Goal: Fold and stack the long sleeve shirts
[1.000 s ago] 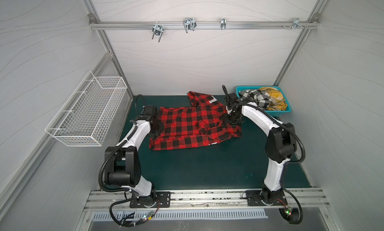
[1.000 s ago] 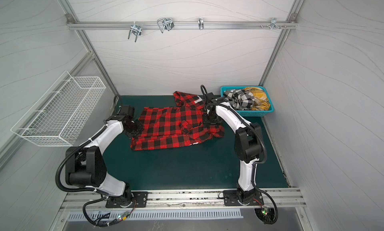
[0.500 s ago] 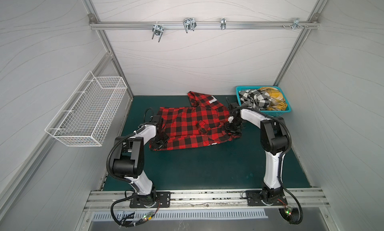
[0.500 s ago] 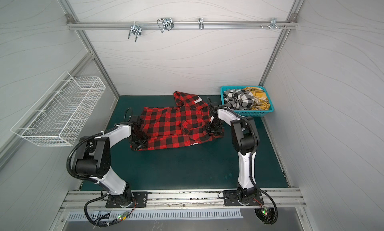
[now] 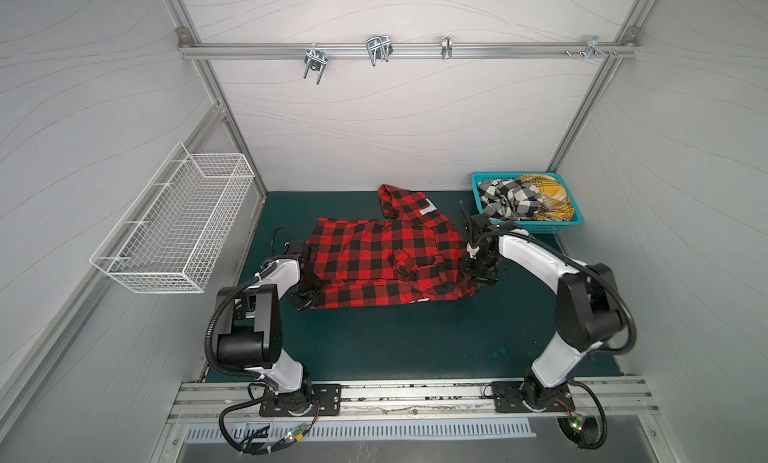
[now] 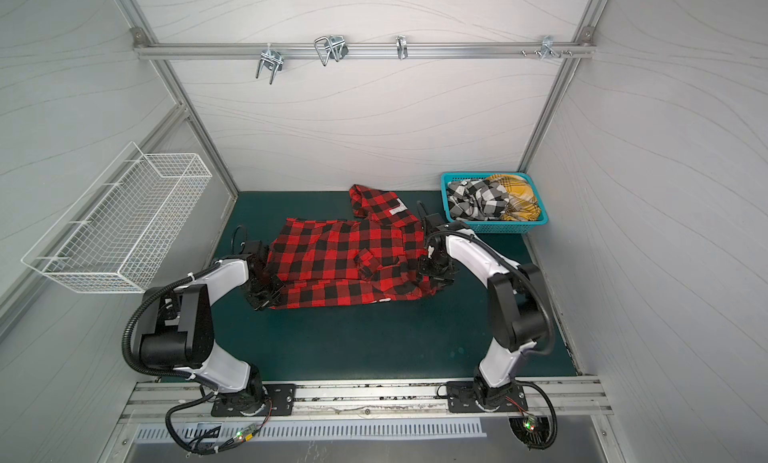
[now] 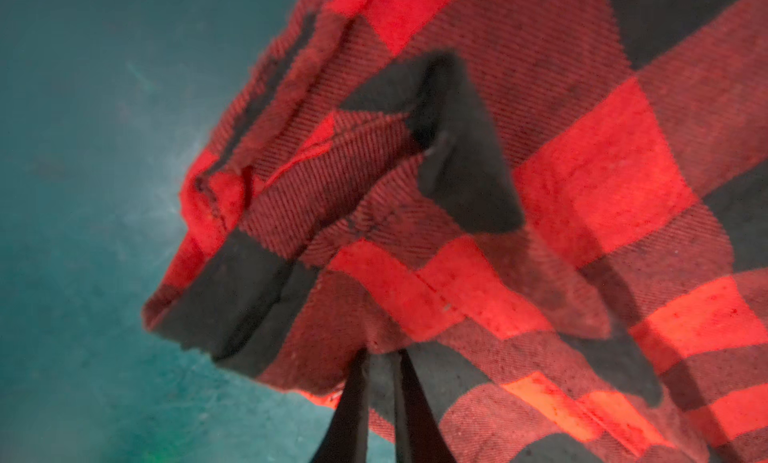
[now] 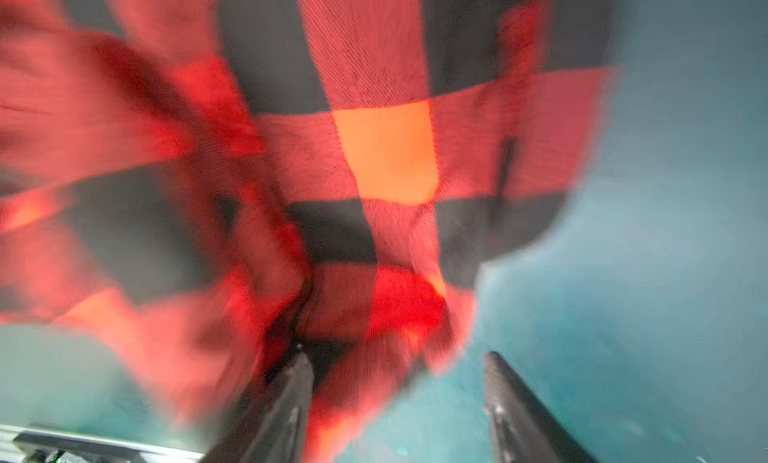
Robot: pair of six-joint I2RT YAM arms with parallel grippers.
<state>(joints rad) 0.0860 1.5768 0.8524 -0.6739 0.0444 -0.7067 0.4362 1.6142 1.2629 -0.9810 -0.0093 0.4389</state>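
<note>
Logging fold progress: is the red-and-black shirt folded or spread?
Mostly spread: the red-and-black shirt lies wide across the mat, one sleeve sticking out at the back; no compact fold.

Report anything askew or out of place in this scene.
The red shirt lies unfolded and rumpled: one sleeve kinks off toward the back wall, and a fold bunches mid-body. The black-and-white shirt and yellow shirt sit crumpled in the basket. Nothing looks damaged.

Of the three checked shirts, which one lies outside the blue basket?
The red-and-black checked shirt: it lies spread on the green table, while the black-and-white shirt and the yellow shirt sit crumpled in the basket.
</note>
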